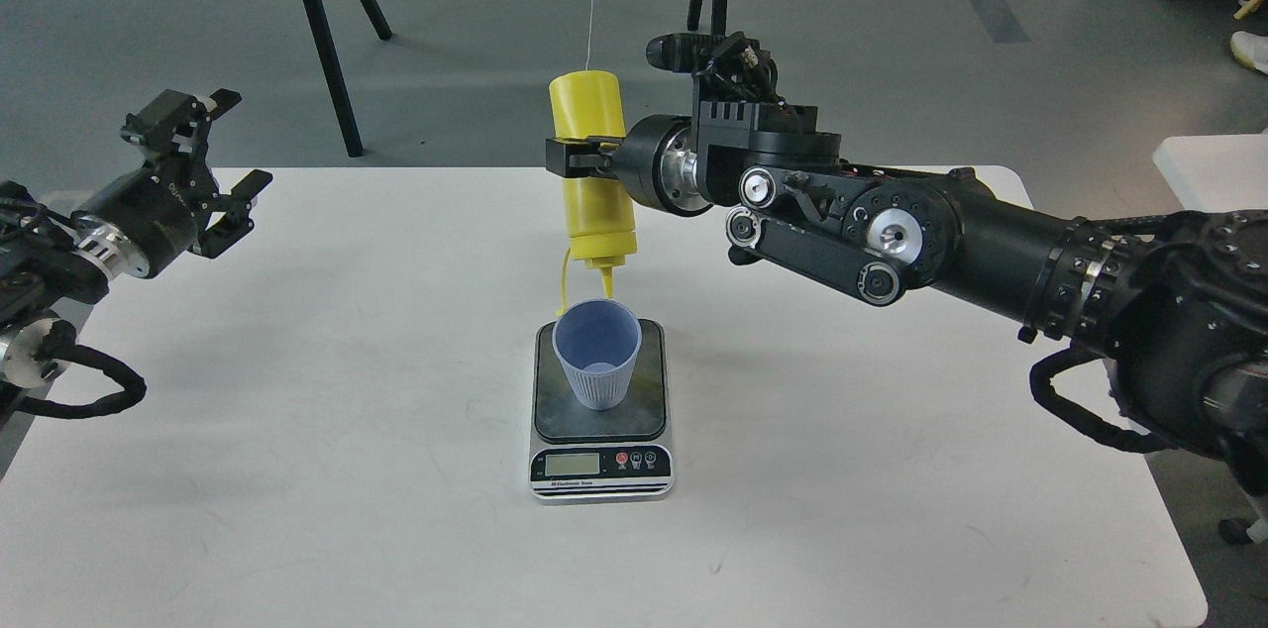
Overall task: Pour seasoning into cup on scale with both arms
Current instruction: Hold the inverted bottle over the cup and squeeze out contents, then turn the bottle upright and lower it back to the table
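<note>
My right gripper [578, 157] is shut on the yellow seasoning bottle [592, 202] and holds it upside down, nearly upright. Its nozzle tip points down just above the far rim of the light-blue cup [596, 353]. The yellow cap strap hangs beside the nozzle. The cup stands upright on the dark platform of the scale [601, 458] at the table's middle. My left gripper [220, 162] is open and empty over the table's far left edge, far from the cup.
The white table [347, 470] bears only the scale and cup. Black stand legs [322, 34] rise behind the table's far edge. A white surface [1214, 177] sits off to the right.
</note>
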Robot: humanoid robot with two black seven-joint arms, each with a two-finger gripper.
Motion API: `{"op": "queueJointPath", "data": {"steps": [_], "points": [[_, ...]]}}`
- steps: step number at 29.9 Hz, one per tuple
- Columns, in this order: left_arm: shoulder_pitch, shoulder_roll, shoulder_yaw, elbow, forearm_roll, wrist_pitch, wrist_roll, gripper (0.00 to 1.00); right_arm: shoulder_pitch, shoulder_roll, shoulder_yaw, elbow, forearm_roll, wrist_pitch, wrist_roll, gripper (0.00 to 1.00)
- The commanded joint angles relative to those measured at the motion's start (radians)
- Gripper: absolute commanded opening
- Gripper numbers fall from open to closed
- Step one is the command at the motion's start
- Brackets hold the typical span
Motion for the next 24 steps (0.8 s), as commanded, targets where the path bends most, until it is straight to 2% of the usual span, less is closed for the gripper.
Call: {"op": "queueJointPath", "data": {"steps": [1, 13, 19, 24], "points": [[0.002, -0.002, 0.001, -0.001, 0.002, 0.0, 0.0, 0.99, 0.0, 0.0, -0.004, -0.002, 0.0, 0.0, 0.0, 0.02], [0.011, 0.0, 0.003, 0.002, 0.003, 0.0, 0.0, 0.99, -0.02, 0.0, 0.045, -0.06, 0.014, -0.011, -0.005, 0.02], [0.011, -0.002, 0.003, 0.015, 0.002, 0.0, 0.0, 0.99, -0.037, 0.0, 0.323, -0.2, 0.072, -0.005, -0.003, 0.02], [0.011, 0.006, 0.003, 0.015, 0.005, 0.0, 0.0, 0.99, -0.028, 0.0, 0.57, -0.271, 0.331, 0.001, -0.012, 0.02]]}}
